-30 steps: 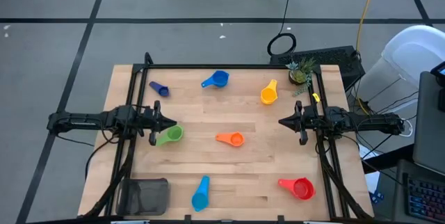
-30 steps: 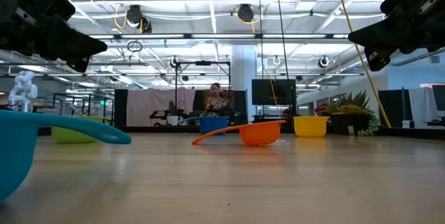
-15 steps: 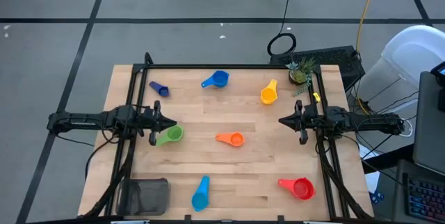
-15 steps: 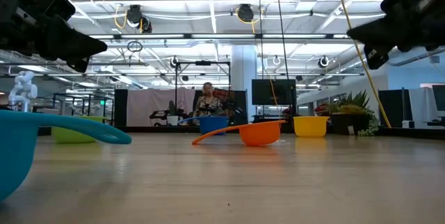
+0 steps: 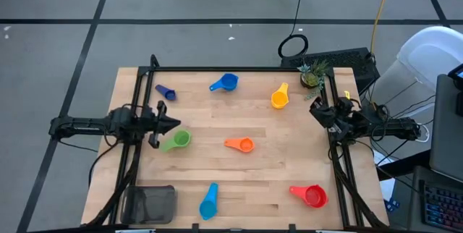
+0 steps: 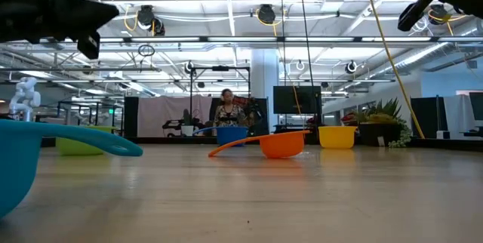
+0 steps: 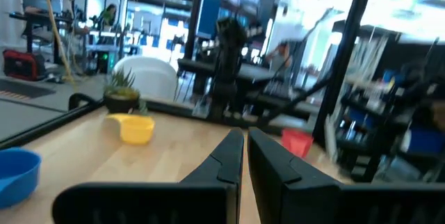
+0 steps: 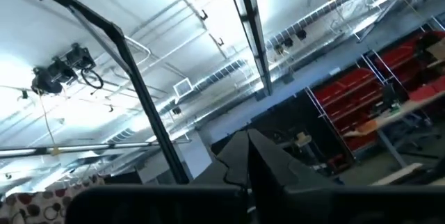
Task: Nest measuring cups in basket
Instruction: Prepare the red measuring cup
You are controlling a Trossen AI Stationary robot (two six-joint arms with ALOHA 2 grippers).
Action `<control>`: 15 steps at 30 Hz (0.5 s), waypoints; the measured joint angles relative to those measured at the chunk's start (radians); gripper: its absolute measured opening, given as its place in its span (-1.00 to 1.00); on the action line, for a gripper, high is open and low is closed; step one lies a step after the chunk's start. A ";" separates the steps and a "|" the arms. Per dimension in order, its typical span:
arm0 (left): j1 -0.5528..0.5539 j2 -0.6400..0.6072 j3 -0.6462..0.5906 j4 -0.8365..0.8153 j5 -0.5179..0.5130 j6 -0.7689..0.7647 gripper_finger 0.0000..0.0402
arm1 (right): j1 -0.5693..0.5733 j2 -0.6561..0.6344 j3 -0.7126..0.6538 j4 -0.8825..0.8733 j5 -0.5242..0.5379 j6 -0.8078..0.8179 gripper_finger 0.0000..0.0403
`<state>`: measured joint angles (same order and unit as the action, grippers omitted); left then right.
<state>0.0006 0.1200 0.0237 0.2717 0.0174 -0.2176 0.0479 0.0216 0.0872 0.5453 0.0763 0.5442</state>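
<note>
Fingers of the left gripper [image 5: 172, 122] are clenched on nothing, hovering just beside the green cup [image 5: 176, 140] at the counter's [image 5: 260, 179] left side. Right gripper [image 5: 316, 111] fingers are also clenched empty, raised over the right edge. Orange cup [image 5: 239, 144] lies mid-counter; blue [image 5: 225, 82], yellow [image 5: 279, 96] and purple [image 5: 166, 92] far; light blue [image 5: 209, 201] and red [image 5: 309, 195] near. Basket [image 5: 150, 204] sits near left.
</note>
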 joint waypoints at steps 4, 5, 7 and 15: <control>0.000 0.000 0.000 0.099 -0.001 -0.101 -0.87 | 0.000 0.007 0.000 -0.031 0.011 -0.119 -1.00; 0.000 0.000 0.000 0.122 -0.002 -0.113 -0.87 | 0.000 0.010 0.000 -0.011 0.038 -0.176 -1.00; 0.000 0.000 0.000 0.161 0.000 -0.120 -0.87 | 0.000 0.024 0.000 0.041 0.087 -0.293 -1.00; -0.003 0.000 0.000 0.250 0.009 -0.259 -0.87 | 0.000 0.165 0.008 0.411 0.105 -0.613 -1.00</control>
<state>-0.0025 0.1204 0.0235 0.5219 0.0264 -0.4765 0.0475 0.1866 0.0950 0.9559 0.1817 -0.0686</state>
